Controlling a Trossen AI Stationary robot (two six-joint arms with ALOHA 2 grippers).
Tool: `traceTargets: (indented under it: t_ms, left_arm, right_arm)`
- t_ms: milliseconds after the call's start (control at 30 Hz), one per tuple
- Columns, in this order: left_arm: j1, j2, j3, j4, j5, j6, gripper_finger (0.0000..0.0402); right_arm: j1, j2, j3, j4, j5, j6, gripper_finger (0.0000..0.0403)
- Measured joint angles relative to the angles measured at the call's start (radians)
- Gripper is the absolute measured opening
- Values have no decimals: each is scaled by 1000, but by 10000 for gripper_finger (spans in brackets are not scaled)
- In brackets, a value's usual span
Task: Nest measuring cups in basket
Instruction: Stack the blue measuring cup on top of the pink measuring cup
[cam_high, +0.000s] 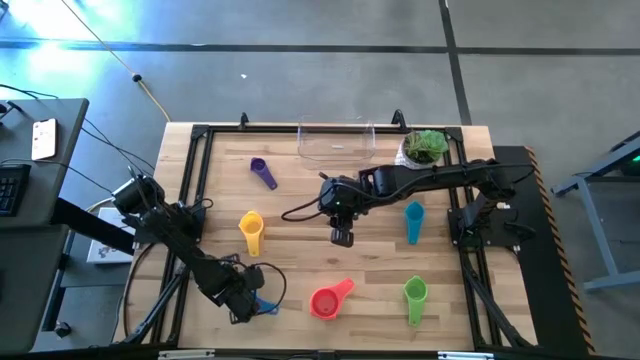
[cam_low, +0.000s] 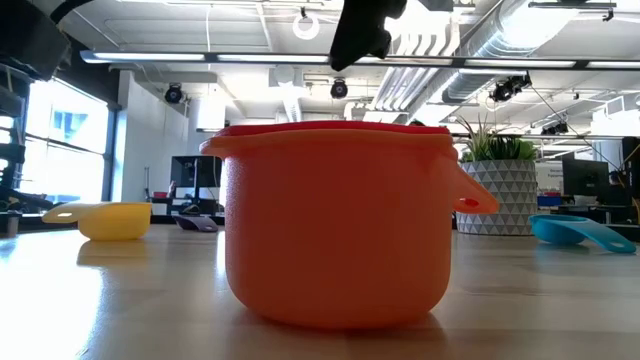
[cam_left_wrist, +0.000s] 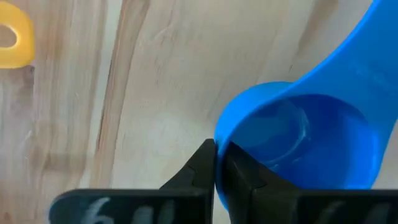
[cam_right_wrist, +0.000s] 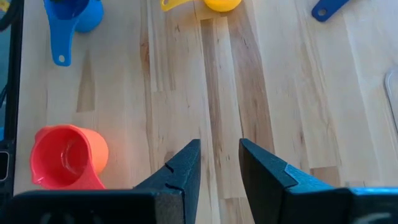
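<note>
My left gripper (cam_high: 248, 298) (cam_left_wrist: 216, 149) is low at the table's near left, shut on the blue cup (cam_high: 266, 306) (cam_left_wrist: 305, 137). My right gripper (cam_high: 342, 238) (cam_right_wrist: 219, 149) (cam_low: 358, 40) hangs open above mid-table, touching nothing. Near it, toward the near edge, a red cup sits inside an orange one (cam_high: 328, 300) (cam_low: 335, 230) (cam_right_wrist: 65, 155). On their own lie the yellow cup (cam_high: 251, 230), the purple cup (cam_high: 263, 172), the teal cup (cam_high: 413, 220) and the green cup (cam_high: 415, 293). The clear basket (cam_high: 336, 142) stands at the far edge. My left gripper pinches the blue cup's rim wall (cam_left_wrist: 219, 135) on the side away from the handle, with one finger (cam_left_wrist: 245, 177) inside the bowl and the other (cam_left_wrist: 196, 168) outside. The handle (cam_left_wrist: 367, 43) points away from the fingers. Whether the cup rests on the table, I cannot tell.
A white pot with a green plant (cam_high: 425, 148) stands right of the basket at the far right corner. A black frame (cam_high: 195, 150) runs round the wooden top. Bare wood lies between the basket and the cups at mid-table.
</note>
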Motion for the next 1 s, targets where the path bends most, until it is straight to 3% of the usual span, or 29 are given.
traceTargets:
  t_ms: [233, 500, 633, 833, 1000]
  left_arm:
    - [37, -4, 12, 98, -25, -208, 4]
    - [105, -4, 157, 109, -133, -440, 3]
    - [146, -4, 225, 128, -174, -534, 3]
    - [204, -4, 287, 147, -199, -582, 2]
    - [244, 3, 287, 258, -202, -595, 2]
  right_arm:
    - [-25, -15, -1, -22, 1, 0, 101]
    - [-98, -96, -1, -29, 42, 50, 101]
    - [-145, -147, -1, -44, 118, 113, 101]
    - [-208, -213, -1, -52, 222, 157, 101]
    - [-247, -241, -1, -77, 232, 159, 101]
